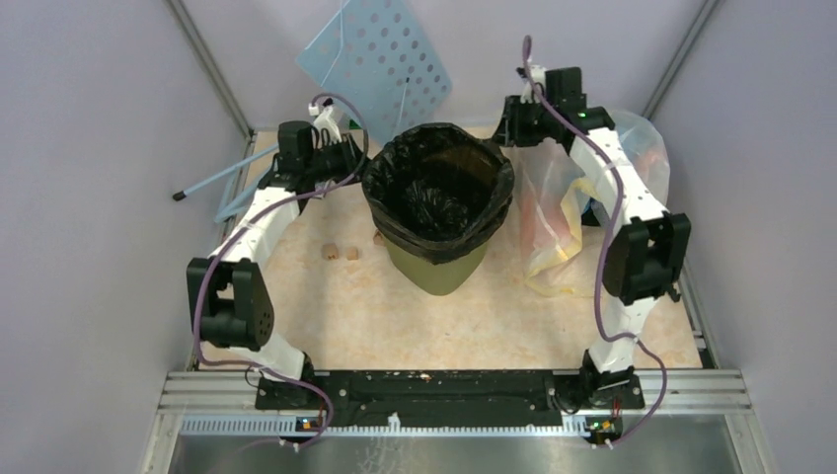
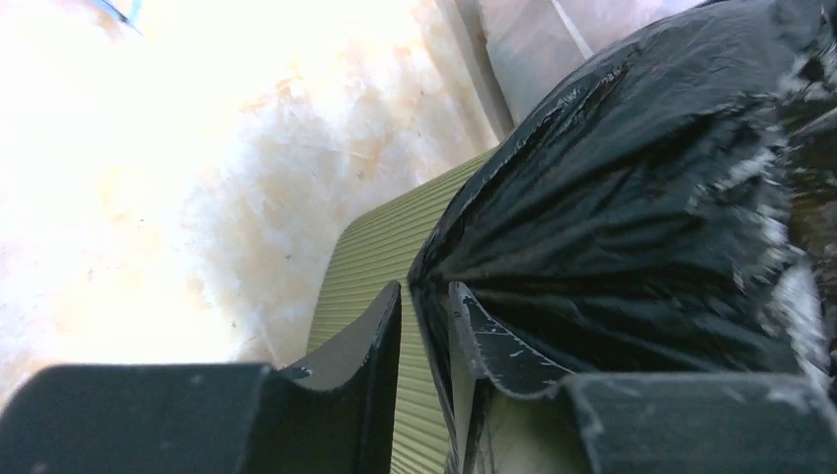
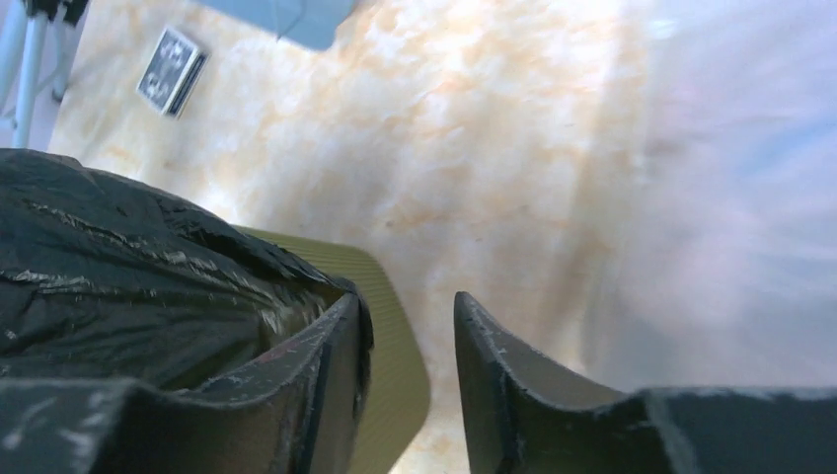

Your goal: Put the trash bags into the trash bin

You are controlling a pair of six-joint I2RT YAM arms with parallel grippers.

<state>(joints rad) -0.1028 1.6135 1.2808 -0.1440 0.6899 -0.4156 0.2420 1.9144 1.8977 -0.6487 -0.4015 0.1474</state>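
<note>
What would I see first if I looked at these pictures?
You'd see the shiny black trash bag lining the green trash bin in the middle of the table. The left gripper is parted around the bag's edge at the bin's left rim, while the right gripper hangs open by its right rim.

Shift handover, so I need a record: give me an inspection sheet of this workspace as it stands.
Surface: marbled tabletop, three small brown bits.
Job's things: black bag lines the green bin, folded over its rim.
Clutter: clear bag of rubbish; blue rods.
Grippers: left tool narrowly parted at the bag's edge, grip unclear; right tool open beside the bin's rim.
Cables: purple cables along both arms.
Surroundings: perforated blue board behind the bin; pale walls.
</note>
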